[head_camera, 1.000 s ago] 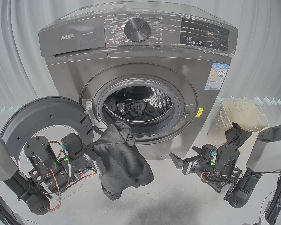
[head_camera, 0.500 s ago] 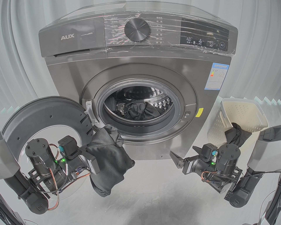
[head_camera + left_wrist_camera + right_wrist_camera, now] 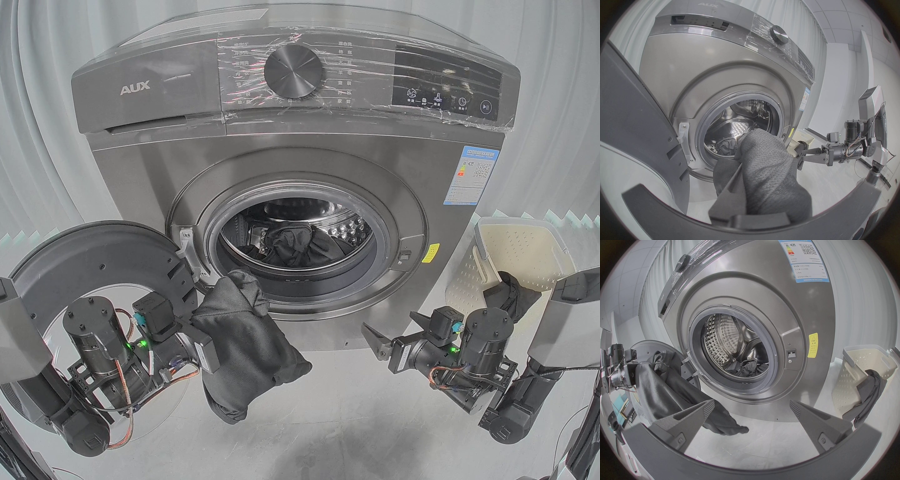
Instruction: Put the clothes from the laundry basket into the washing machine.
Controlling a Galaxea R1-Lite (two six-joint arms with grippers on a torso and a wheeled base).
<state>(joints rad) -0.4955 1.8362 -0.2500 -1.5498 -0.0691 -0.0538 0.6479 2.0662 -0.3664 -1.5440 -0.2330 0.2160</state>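
Left gripper (image 3: 209,340) clamped on dark grey garment (image 3: 250,337), which hangs low at left edge of washing machine (image 3: 300,156) opening, just beside open door (image 3: 94,262). Right gripper (image 3: 397,331) fingers apart, empty, near right. Black clothes (image 3: 300,240) inside drum. Laundry basket (image 3: 525,244) right of machine, black garment (image 3: 512,300) draped over rim.

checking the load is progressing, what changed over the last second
The left gripper, jaws shut on the grey garment, shifted a little and came slightly lower; the head camera also shifted. The right gripper shifted a little with open jaws; the clothes in the drum and the dark garment on the laundry basket stayed put.
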